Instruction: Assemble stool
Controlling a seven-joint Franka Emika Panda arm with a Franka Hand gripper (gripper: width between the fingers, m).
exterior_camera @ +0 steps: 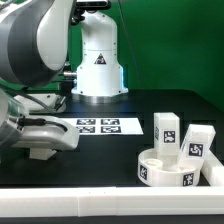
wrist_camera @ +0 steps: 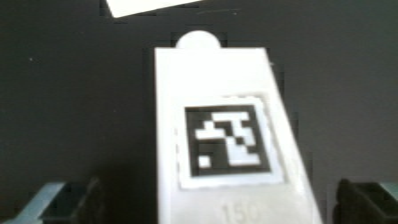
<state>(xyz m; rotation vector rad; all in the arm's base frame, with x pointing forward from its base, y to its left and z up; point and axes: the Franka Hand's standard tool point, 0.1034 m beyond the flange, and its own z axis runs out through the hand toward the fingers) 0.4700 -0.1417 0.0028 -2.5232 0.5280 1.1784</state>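
Leg (wrist_camera: 222, 130) betw. open jaws, lower end cropped.

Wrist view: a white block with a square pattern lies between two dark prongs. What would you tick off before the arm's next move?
1. Pincer open: ok, its jaws stand wide apart.
2. Leg between the jaws: ok, one of the fingers shows on each side of it.
3. Leg gripped: not ok, dark gaps separate it from both fingers.
4. Leg lying flat, tag facing the camera: ok.
5. Seat out of the arm's way: ok, it sits far off at the exterior view's right.
6. Pincer low enough to close on the leg: cannot tell.
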